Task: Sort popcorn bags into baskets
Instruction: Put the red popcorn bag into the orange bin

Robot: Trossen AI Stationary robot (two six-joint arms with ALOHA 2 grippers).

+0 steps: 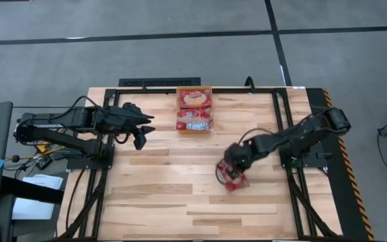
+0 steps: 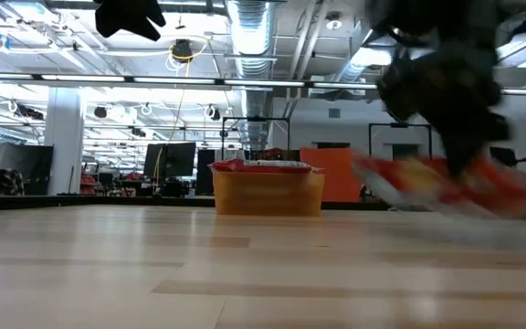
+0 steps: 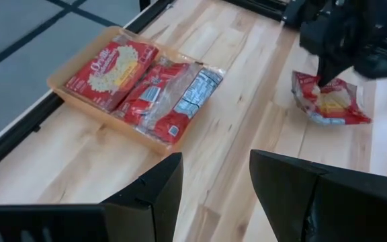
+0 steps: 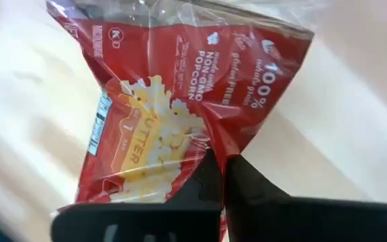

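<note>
High view first: the orange basket sits at the table's far edge with red packets in it. The right gripper is well away from the basket, toward the near side, pinched on a popcorn bag. The left gripper waits just left of the basket.

Low view: the bag hangs tilted, right of the basket.

Left wrist view: its fingers are apart, nothing between them.

Right wrist view: jaws clamped tight on the bag's crinkled edge.
</note>
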